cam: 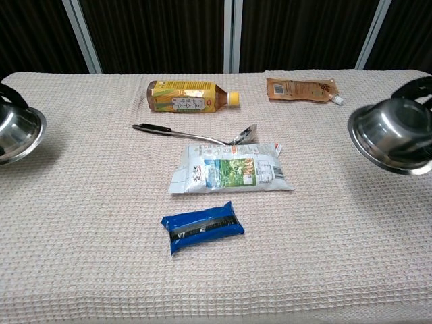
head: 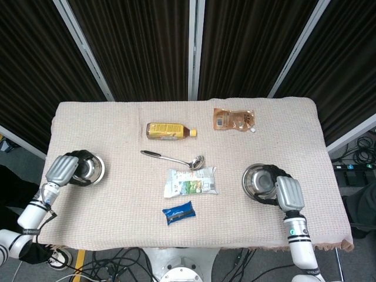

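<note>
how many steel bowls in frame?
2. One bowl is at the table's left edge, held by the left hand. The other bowl is near the right edge, held by the right hand. None seems hidden.

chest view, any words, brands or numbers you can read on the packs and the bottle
No text can be quoted; all of it is too small or blurred.
Yellow bottle: label print, unreadable.
White and green pouch: print around a green picture, unreadable.
Brown sachet: print blurred.
Blue packet: no legible text.
Ladle and steel bowls: no markings visible.
</note>
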{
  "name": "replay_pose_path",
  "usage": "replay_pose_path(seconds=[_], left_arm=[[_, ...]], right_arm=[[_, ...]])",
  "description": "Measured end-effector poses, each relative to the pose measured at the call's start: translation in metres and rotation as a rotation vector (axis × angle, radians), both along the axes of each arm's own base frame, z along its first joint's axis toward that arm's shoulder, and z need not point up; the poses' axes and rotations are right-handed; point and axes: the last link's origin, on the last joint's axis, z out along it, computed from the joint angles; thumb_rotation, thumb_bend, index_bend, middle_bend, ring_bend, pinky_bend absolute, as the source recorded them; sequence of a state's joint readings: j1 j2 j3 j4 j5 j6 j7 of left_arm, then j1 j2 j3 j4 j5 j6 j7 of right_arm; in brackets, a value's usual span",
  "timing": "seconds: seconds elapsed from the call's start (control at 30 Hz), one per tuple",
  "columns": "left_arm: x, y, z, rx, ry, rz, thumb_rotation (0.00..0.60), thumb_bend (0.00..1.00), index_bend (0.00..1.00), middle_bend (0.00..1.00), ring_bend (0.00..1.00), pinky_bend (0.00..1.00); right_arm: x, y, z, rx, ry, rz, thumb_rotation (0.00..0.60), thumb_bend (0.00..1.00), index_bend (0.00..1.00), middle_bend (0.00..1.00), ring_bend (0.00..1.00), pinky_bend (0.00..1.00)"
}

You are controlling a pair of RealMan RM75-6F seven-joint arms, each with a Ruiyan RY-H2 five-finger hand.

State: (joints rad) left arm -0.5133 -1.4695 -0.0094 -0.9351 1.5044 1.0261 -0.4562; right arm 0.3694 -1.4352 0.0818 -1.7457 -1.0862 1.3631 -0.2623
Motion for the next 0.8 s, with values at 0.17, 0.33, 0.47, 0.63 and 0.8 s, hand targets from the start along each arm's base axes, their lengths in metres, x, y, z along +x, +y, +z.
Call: replay_pose_path(seconds=[0.17, 0.33, 0.47, 0.63, 0.8], left_arm=[[0.005, -0.003, -0.015, -0.059, -0.004, -0.016, 0.600, 0.00, 0.10, 0.19, 0.18, 0.34], [0.005, -0.005, -0.014, -0.083, -0.010, -0.010, 0.600, 0.00, 0.00, 0.00, 0.00, 0.09], [0.006, -0.011, -0.004, -0.033, -0.030, -0.022, 0.600, 0.00, 0.00, 0.00, 0.00, 0.08], [0.002, -0.033, 0.004, 0.000, -0.044, -0.003, 0.600, 0.00, 0.00, 0.00, 0.00, 0.07], [-0.004, -0.079, 0.019, 0.107, -0.060, 0.029, 0.600, 0.00, 0.00, 0.00, 0.00, 0.10]], right_arm=[[-0.009, 0.007, -0.008, 0.052, 0.008, -0.076, 0.600, 0.05, 0.07, 0.11, 0.06, 0.10], [-0.014, 0.003, -0.012, 0.016, -0.031, -0.070, 0.600, 0.00, 0.00, 0.00, 0.00, 0.00], [-0.016, 0.004, -0.012, -0.041, -0.062, -0.032, 0.600, 0.00, 0.00, 0.00, 0.00, 0.00], [-0.019, 0.015, -0.012, -0.053, -0.086, -0.006, 0.600, 0.00, 0.00, 0.00, 0.00, 0.00], [-0.032, 0.032, -0.012, -0.075, -0.042, 0.024, 0.600, 0.00, 0.00, 0.00, 0.00, 0.00]])
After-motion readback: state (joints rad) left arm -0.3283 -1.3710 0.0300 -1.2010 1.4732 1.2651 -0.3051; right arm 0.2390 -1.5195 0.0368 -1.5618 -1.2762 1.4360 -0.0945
